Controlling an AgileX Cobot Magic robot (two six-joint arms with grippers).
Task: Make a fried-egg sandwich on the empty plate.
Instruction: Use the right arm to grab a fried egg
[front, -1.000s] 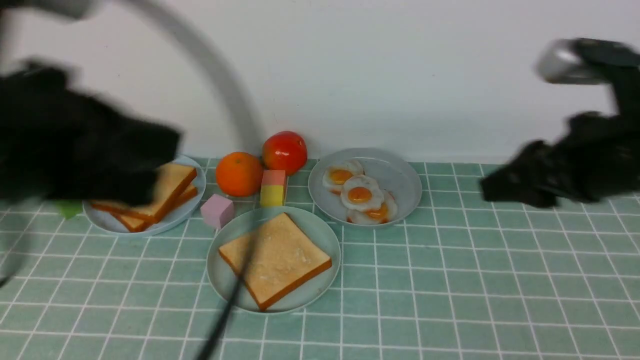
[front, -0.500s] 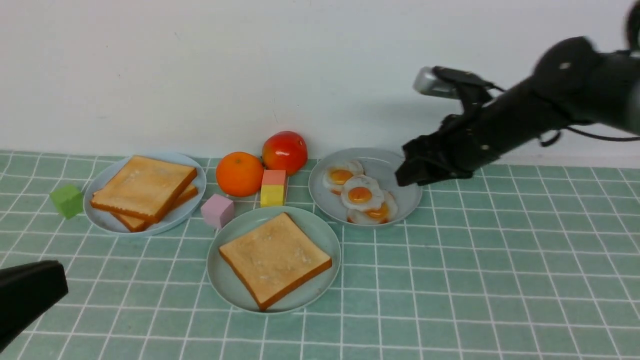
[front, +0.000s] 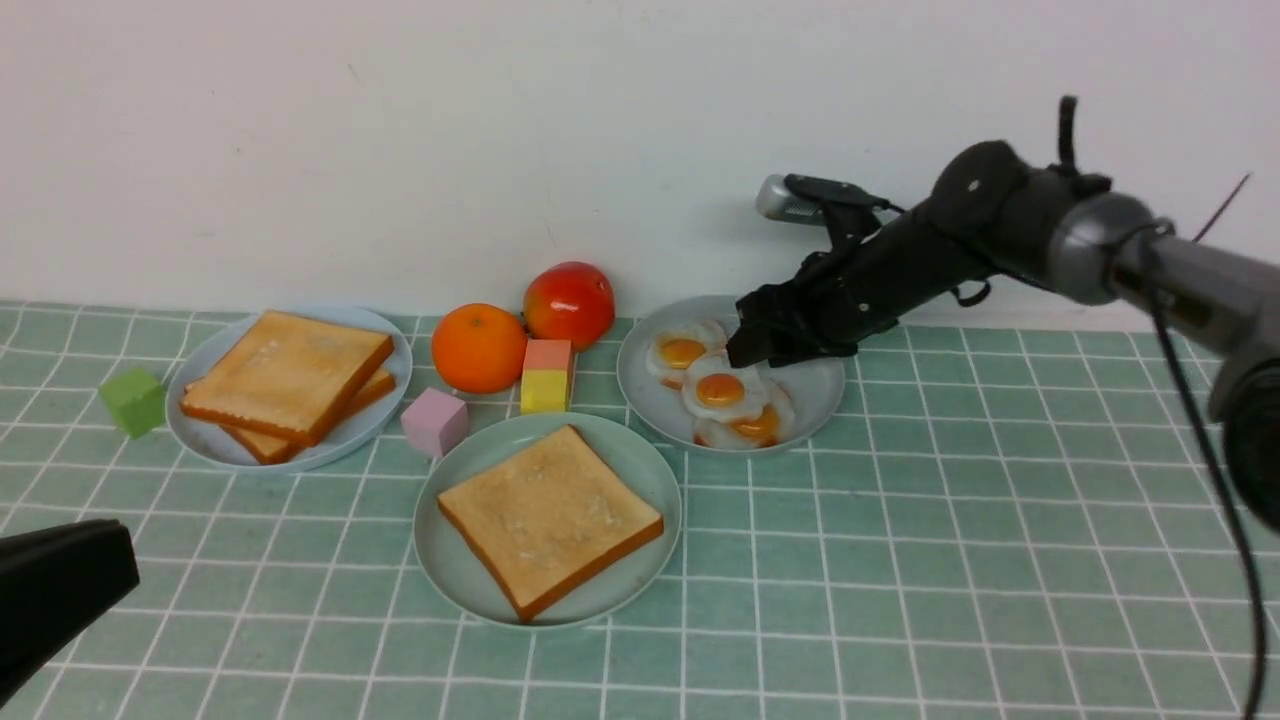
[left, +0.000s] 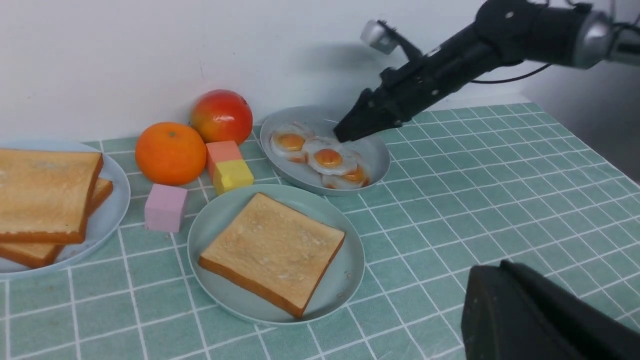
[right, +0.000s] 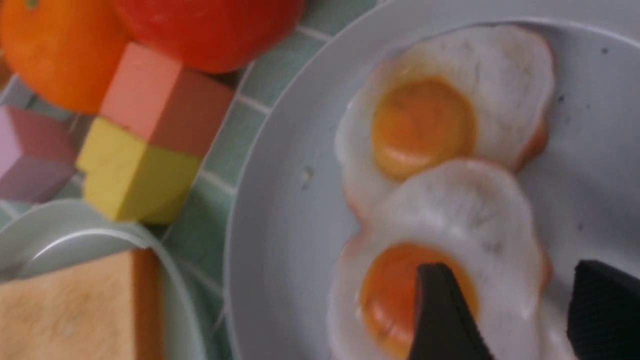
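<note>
While one toast slice lies flat on the mint-green plate at front centre, we see a pink cube and a pink-and-yellow block crowding its back rim — an orange and a tomato stand behind them. Just beside it, back right, the grey plate holds three fried eggs. Our right gripper hangs over the middle egg, jaws spread. Our left gripper hovers well above the table at near left, jaws pressed together.

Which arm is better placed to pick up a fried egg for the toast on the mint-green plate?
Right. The right gripper hangs with fingers open directly over the middle fried egg on the grey-blue plate. The left gripper sits shut at the near left corner, far from that plate.
</note>
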